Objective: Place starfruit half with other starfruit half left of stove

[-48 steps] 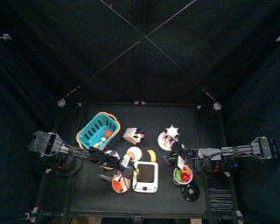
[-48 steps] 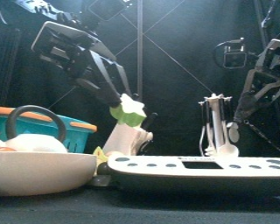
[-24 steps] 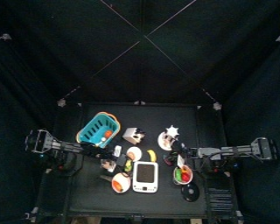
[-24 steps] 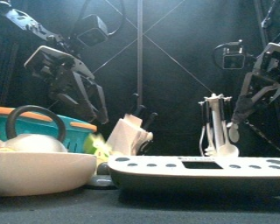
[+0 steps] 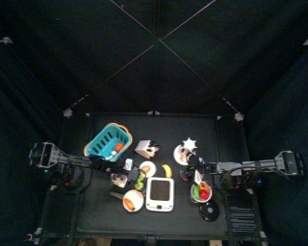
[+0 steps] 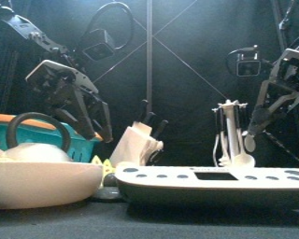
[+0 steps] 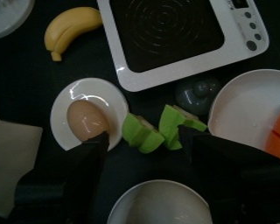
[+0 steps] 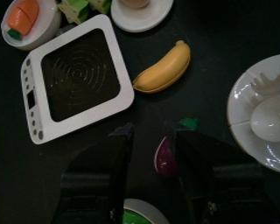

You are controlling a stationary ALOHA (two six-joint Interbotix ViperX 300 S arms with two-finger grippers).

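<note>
Two green starfruit halves (image 7: 140, 131) (image 7: 178, 125) lie side by side on the black table, touching, between a small plate with an egg (image 7: 90, 118) and a white plate (image 7: 254, 105). My left gripper (image 7: 154, 164) hangs just above them, jaws open and empty; in the top view it is at the table's left (image 5: 119, 176). The white stove (image 5: 167, 206) stands to the right of them and a little to the front, and shows tilted in the front view (image 6: 135, 142). My right gripper (image 8: 164, 171) is open above a purple eggplant (image 8: 166, 156), at the table's right (image 5: 199, 173).
A teal basket (image 5: 108, 142) stands at the back left. The white stove (image 5: 160, 195) lies at the front, with a banana (image 7: 74, 26) beside it. A white bowl (image 6: 40, 182) blocks the front left. A plate with a white item (image 8: 265, 105) lies near my right arm.
My left gripper came down from mid-air with a starfruit half, set it beside the other half and opened. The right arm has not moved.
</note>
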